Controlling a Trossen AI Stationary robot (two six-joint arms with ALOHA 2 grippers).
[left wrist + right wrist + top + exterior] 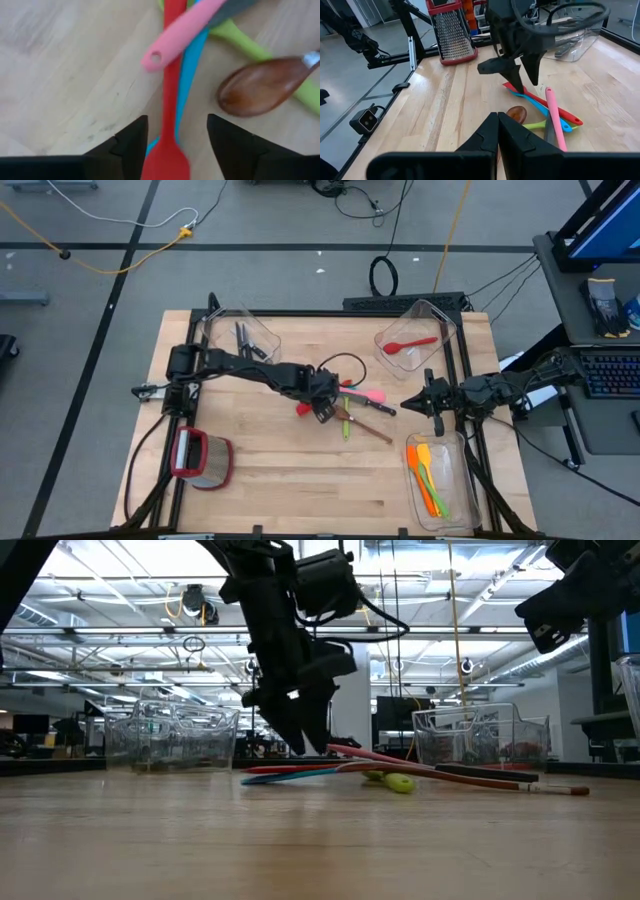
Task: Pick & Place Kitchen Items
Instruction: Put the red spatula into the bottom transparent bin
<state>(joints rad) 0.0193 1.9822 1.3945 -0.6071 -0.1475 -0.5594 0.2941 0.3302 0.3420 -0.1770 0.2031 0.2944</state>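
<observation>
your left gripper (pixel 175 137) has its fingers (pixel 132 142) apart, straddling the red spatula (pixel 171 95) at the pile in the middle of the table (pixel 300 480), tips down near the wood. nothing is clamped yet as far as i can see. the blue utensil (pixel 189 75) lies touching the red one, just inside the gap on one side, and the pink utensil (pixel 180 32) crosses over both further along.

risk: if you close here you may well pinch red and blue together, since the blue handle sits between the fingers too. lifting red would probably drag the pink one resting across it, and could nudge the green utensil (pixel 250 47) and the wooden spoon (pixel 262 87) just beside it. a tip could also catch the table if you go lower.

left arm pose: stretched from the left edge toward the table centre, wrist pitched steeply down over the pile, cable looped above it.

right gripper (pixel 498 131) has fingers together, holding nothing, hovering above the table near the right edge and pointed inward at the pile. that arm is waiting.

the rest of the items: a red spoon (pixel 408 343) in the clear bin (pixel 445 325) at the far right corner, orange and green utensils (pixel 428 478) in the bin (pixel 465 480) at the near right corner, black-handled knives (pixel 243 338) in the far left bin (pixel 215 330). a grater (pixel 203 460) sits near the near left corner.
</observation>
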